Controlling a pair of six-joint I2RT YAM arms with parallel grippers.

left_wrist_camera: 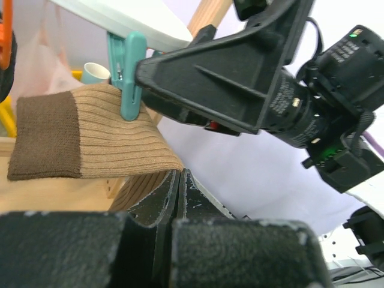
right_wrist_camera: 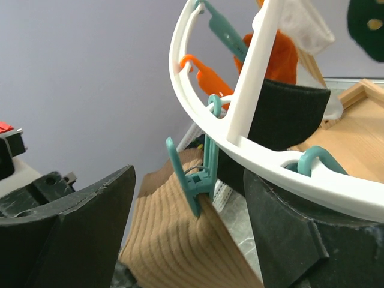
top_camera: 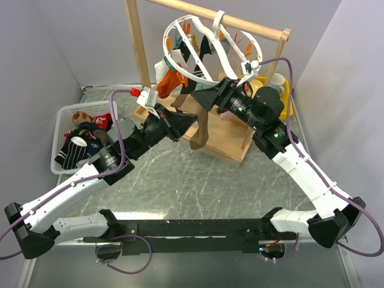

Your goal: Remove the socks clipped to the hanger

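The task looks partly done, with the step in hand being the freeing of one brown sock (left_wrist_camera: 108, 138). The left pincer (left_wrist_camera: 179, 180) is closed tight, and the sock's lower ribbed edge runs into its tips, so it seems to have the fabric pinched, though the contact itself is half hidden. The right pincer (right_wrist_camera: 192, 177) stands well open, with a jaw on each side of the teal peg (right_wrist_camera: 201, 174) that bites the top of that sock. From the left wrist view one of its jaws looks to touch the peg; the other is apart from it, so nothing is squeezed yet. By my reading the peg must be pressed open before the sock will come away. Just above, the peg hangs from the white hanger (right_wrist_camera: 354, 201), which is hooked on the wooden rack (top_camera: 138, 48). A black sock (right_wrist_camera: 288, 114) and an orange one (right_wrist_camera: 282, 54) remain clipped there, with more behind them. Well off to the left, the basket (top_camera: 63, 117) holds several loose socks (top_camera: 81, 144), so some are already off and a good share is left.
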